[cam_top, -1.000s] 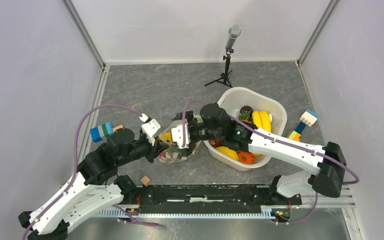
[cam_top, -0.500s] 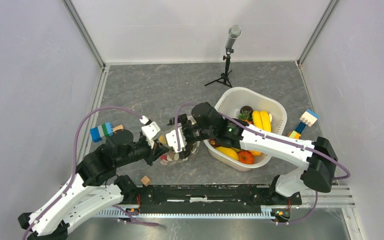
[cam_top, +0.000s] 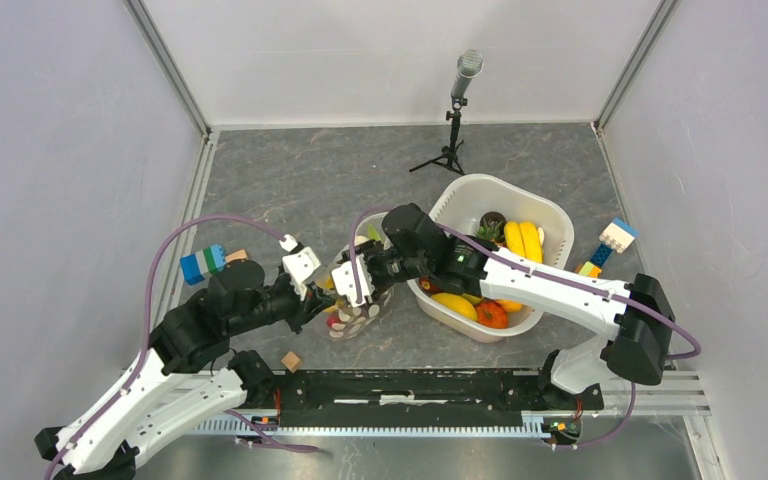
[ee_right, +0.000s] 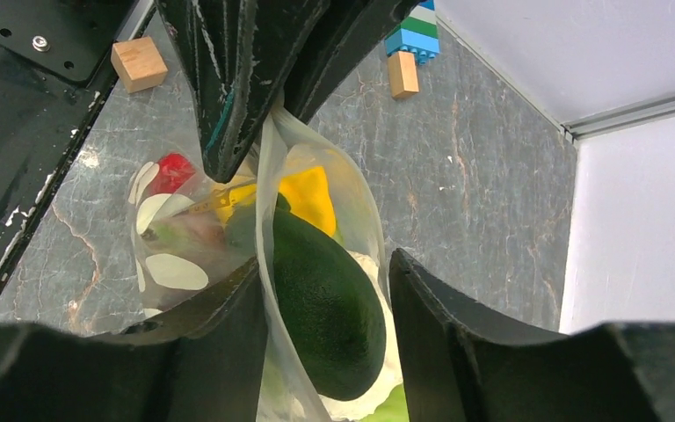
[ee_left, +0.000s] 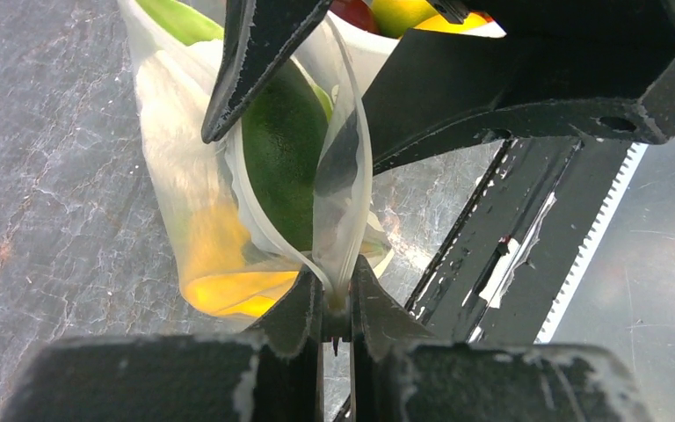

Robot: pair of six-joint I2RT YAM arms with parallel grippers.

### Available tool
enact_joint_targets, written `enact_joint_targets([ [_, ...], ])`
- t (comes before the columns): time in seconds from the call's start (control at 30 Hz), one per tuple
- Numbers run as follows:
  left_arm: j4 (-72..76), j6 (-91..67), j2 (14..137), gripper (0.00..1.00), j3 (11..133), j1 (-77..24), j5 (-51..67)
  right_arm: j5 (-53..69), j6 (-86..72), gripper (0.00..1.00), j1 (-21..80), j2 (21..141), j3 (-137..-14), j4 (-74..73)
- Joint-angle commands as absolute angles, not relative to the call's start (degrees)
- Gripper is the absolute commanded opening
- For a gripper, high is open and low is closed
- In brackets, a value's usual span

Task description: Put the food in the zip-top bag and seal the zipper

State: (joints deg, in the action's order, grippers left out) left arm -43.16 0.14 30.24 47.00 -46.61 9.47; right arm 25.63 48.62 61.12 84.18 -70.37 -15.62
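The zip-top bag [cam_top: 358, 308] stands on the table between the arms, clear with white dots, its mouth up. Inside it are food pieces: a dark green avocado [ee_right: 325, 308], a yellow pepper [ee_right: 308, 198] and a red piece [ee_right: 174, 171]. My left gripper [ee_left: 337, 294] is shut on the zipper strip at one end of the mouth. My right gripper [ee_right: 325, 264] straddles the mouth from the other end, jaws apart. Its left finger lies against the bag wall and a gap shows at the right finger. More food, bananas [cam_top: 522, 240] among it, lies in the white basket [cam_top: 552, 214].
The basket sits just right of the bag under my right arm. Building blocks [cam_top: 205, 263] lie at the left wall and others [cam_top: 615, 238] at the right. A wooden cube [cam_top: 291, 361] sits by the black front rail [cam_top: 410, 385]. A microphone stand [cam_top: 454, 120] is at the back.
My right gripper has come left and down onto the bag's mouth, and its jaws have narrowed from wide open. The bag has shifted slightly. The left gripper has kept its grip.
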Motion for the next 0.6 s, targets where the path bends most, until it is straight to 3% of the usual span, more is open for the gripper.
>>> enact_joint_targets([
  [0.0,-41.9,2.7,30.5,0.02,49.9,-46.5,13.4,25.8,48.2,0.57,60.8,83.9,-72.5,-13.4],
  [0.2,-42.6,3.6,33.1,0.02,51.2,-46.5,16.5,26.9,47.2,0.84,60.7,83.5,-72.7,-11.9],
  [0.57,-46.1,8.3,36.7,0.02,55.7,-46.5,17.7,35.0,49.9,0.89,58.6,83.5,-75.2,-18.0],
])
